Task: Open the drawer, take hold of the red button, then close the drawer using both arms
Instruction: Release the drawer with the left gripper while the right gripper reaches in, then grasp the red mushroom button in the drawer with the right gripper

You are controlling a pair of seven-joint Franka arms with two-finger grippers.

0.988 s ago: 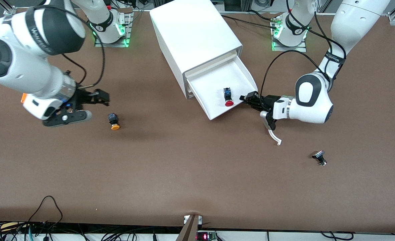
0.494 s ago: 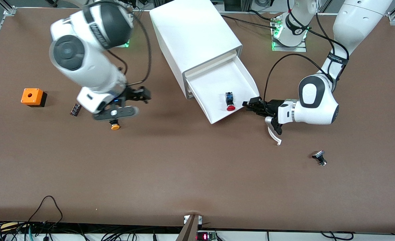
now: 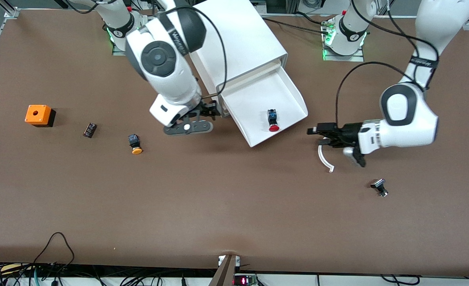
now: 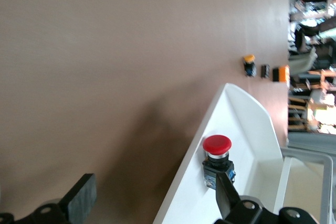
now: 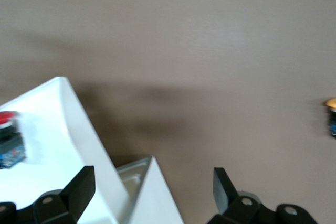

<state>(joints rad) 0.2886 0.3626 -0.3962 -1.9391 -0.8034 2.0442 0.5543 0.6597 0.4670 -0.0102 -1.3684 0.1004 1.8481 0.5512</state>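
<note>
The drawer (image 3: pixel 264 109) stands pulled out, the button (image 3: pixel 273 120) lying inside near its front lip. Left gripper (image 3: pixel 321 132) – fingers spread, holding nothing – hovers at the drawer's three o'clock; right gripper (image 3: pixel 208 110), also spread, at its nine.

Two white robot arms with black bands reach in from their bases. The right arm (image 3: pixel 167 71) bends down toward the middle, its black gripper (image 3: pixel 207 111) high with fingers (image 5: pixel 79 187) spread wide and empty. The left arm (image 3: pixel 409 119) folds at the elbow, forearm level, its gripper (image 3: pixel 318 135) also wide open and empty.
</note>
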